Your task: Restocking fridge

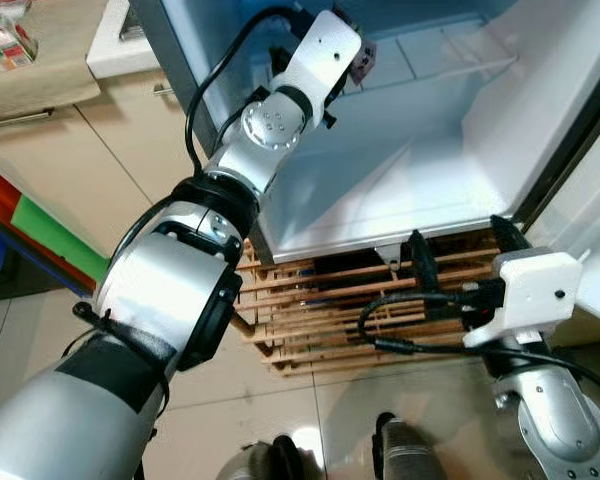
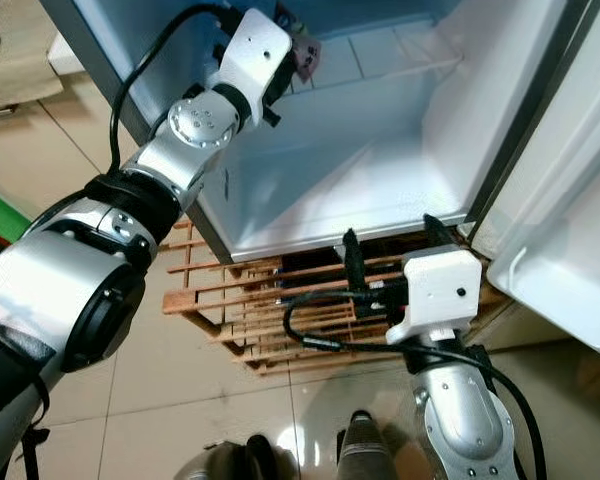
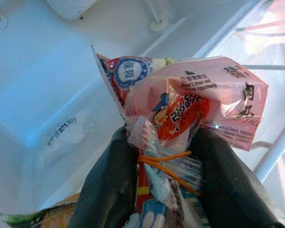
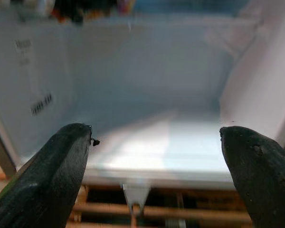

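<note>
The floor is pale tile, and a white fridge (image 1: pixel 420 170) stands open on a wooden pallet (image 1: pixel 330 310). The left gripper (image 3: pixel 164 190) is inside, squeezed shut on a pink snack bag (image 3: pixel 194 102); up close you see an orange rubber band (image 3: pixel 164 159) round it. The right gripper (image 4: pixel 154 166) waits by the bottom edge, fingers wide apart.

Things we can't see well

The snack packet (image 3: pixel 190 104) is cut off at the bottom edge, and black fingers (image 3: pixel 109 190) hide its lower part. Its small print is too blurry to read.
</note>
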